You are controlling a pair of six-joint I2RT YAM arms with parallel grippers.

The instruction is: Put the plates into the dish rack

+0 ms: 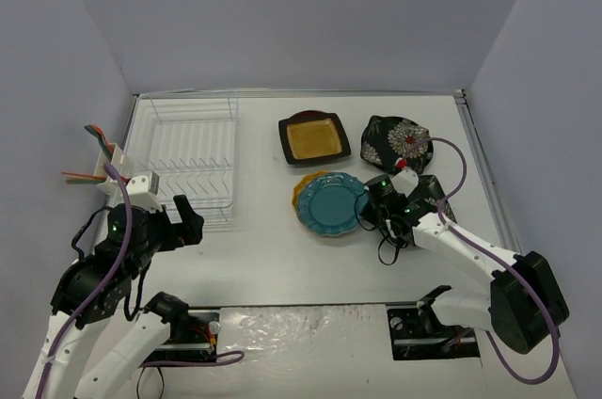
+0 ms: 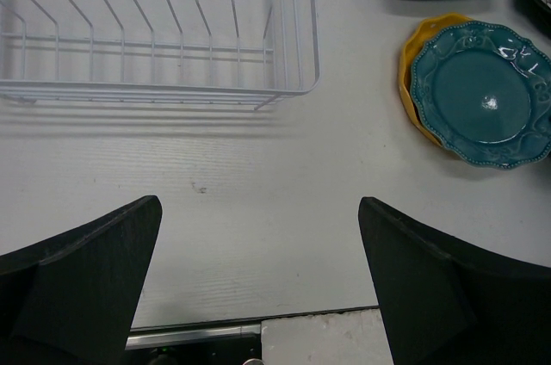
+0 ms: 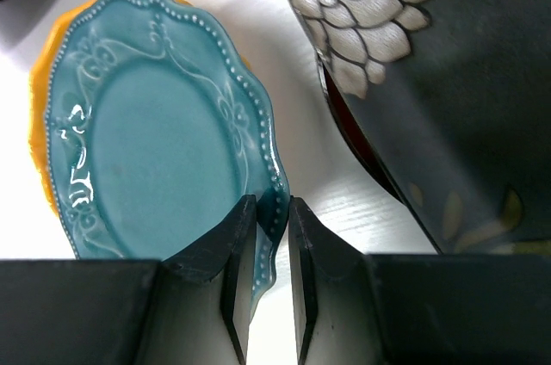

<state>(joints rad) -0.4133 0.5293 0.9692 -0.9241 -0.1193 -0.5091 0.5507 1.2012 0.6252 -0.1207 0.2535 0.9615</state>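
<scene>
Right end effector (image 3: 271, 214) is pinching teal plate (image 3: 155, 167) by its rim; left end effector (image 2: 258, 210) is hanging wide open, empty, near dish rack (image 2: 297, 46).

left claw (image 2: 260, 203) spread wide, right claw (image 3: 273, 203) pinched narrow, right arm (image 1: 461, 248) extended forward

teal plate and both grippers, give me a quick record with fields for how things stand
teal plate: stacked on the orange-yellow plate, right of the dish rack
right gripper: closed on the teal plate's right-hand rim
left gripper: open, holding nothing, near the rack's front edge
dish rack: no plates in it
other plates: black square plate and black flowered plate on the table farther back
</scene>
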